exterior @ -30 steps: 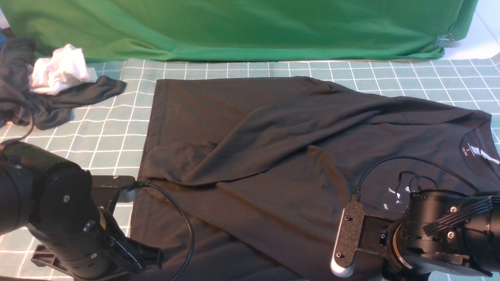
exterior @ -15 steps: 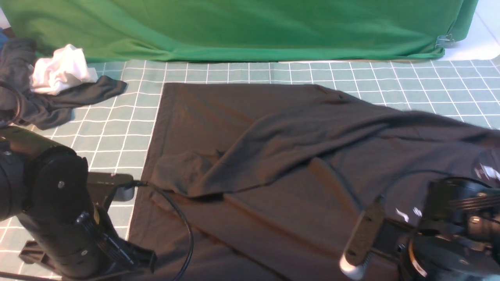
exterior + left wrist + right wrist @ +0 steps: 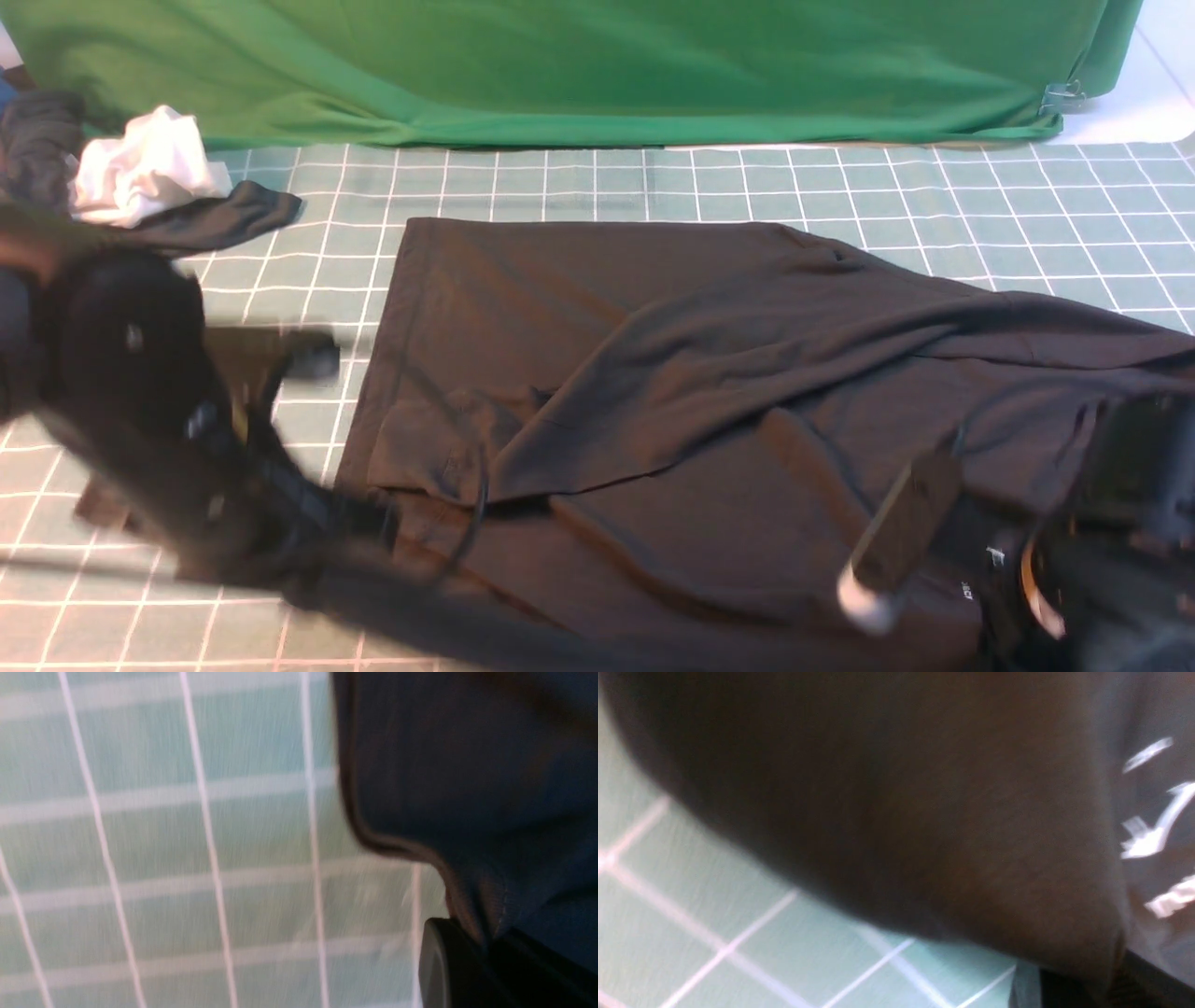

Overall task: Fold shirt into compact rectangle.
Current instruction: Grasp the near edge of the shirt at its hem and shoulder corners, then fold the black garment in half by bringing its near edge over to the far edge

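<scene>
1. One black shirt (image 3: 709,373), near to middle.
2. One dark grey garment (image 3: 247,213), far left.
3. One white cloth (image 3: 145,168), far left.
4. One green drape (image 3: 597,70), far side.
5. One checked tablecloth (image 3: 597,187).
6. Two robot arms (image 3: 159,392) (image 3: 1102,532), near left and right.

Shirt (image 3: 709,523): lg, black, long-slvd, w/ sm white chest print partly visible at lower R of frame. Lies partly folded, wrinkled, spread from ctr-L to R edge, running off bottom. One slv lies diag. across its body, upper R to ctr-L; far edge fairly straight, upper ctr.
</scene>
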You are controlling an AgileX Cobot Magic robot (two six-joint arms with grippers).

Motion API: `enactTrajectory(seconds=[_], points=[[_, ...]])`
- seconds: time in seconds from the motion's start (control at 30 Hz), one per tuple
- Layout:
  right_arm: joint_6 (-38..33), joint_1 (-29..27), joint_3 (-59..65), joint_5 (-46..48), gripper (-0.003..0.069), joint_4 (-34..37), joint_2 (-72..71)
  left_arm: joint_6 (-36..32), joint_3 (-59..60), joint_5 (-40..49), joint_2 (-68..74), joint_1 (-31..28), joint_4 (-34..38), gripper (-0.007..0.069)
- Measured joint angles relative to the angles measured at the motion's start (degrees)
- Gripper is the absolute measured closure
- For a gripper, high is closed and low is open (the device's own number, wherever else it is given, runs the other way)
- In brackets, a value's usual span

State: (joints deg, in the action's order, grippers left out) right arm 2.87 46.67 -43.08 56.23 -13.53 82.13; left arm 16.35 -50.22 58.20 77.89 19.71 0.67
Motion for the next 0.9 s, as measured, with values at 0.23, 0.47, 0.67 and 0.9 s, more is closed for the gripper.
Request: enactTrajectory(seconds=[0.23, 0.47, 0.67, 0.9], points=[[0.2, -9.7, -8.5, -1.4, 0.0621, -0.5, 5.9, -3.8, -8.1, -8.3, 10.6, -7.8, 6.0, 0.0609], [-0.7, -18.3, -21.1, -4.7, 0.0621, -0.5, 14.1, -6.1, -21.8, -10.6, 19.8, -11.4, 9.1, 0.0609], [-0.7, -23.3, -33.3, -7.6, 0.0621, -0.6, 23.4, -4.1, -34.7, -12.5, 28.7, -13.5, 9.1, 0.0609], [-0.7, -25.7, -41.0, -13.1, 0.0617, -0.6, 31.2, -1.4, -45.0, -13.1, 38.3, -13.9, 6.6, 0.0609]])
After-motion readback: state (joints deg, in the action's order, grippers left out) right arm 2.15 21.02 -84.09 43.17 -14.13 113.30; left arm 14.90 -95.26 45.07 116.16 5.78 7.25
